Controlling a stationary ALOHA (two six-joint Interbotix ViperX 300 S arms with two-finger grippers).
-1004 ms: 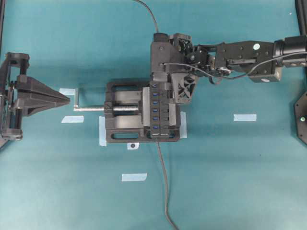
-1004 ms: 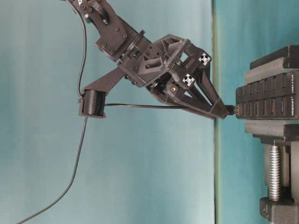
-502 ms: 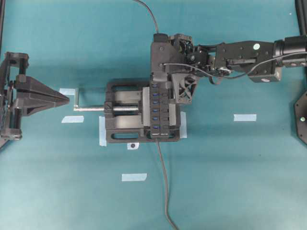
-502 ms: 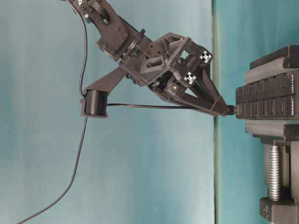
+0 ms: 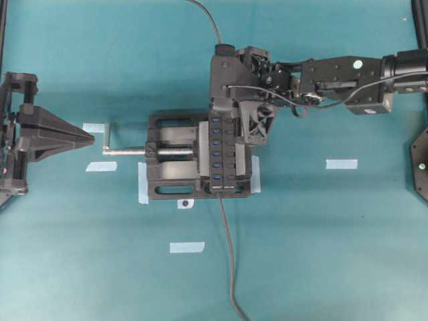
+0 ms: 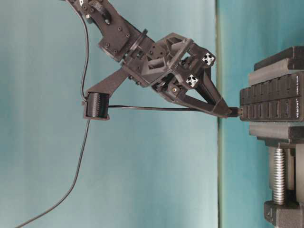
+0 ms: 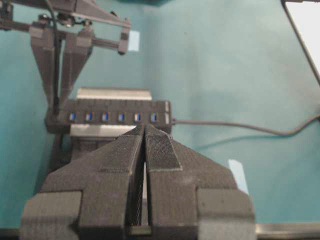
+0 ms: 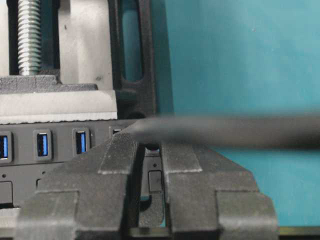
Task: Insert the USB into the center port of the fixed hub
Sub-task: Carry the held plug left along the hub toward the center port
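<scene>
The fixed hub (image 5: 224, 157) is clamped in a vise, its row of blue slots facing up. The center port (image 5: 216, 143) (image 7: 105, 117) (image 8: 42, 145) stands empty. The USB (image 6: 234, 112) pokes out of my right gripper (image 6: 227, 111) (image 8: 150, 142), which is shut on it. The plug's tip meets the hub (image 6: 273, 102) at the end slot farthest from the hub's own lead, three slots from the center port. Its thin cable (image 6: 156, 108) trails back from the fingers. My left gripper (image 5: 90, 137) (image 7: 145, 127) is shut and empty, well left of the vise.
The black vise (image 5: 167, 167) has a silver screw (image 5: 127, 152) pointing at the left gripper. The hub's lead (image 5: 227, 254) runs to the near table edge. Tape strips (image 5: 341, 164) (image 5: 186, 247) lie on the teal surface. A black cable guide (image 6: 95, 105) hangs off the right wrist.
The right gripper's fingers have closed in onto the USB at the hub's end slot. The right wrist shifted only slightly. The left arm has not moved.
</scene>
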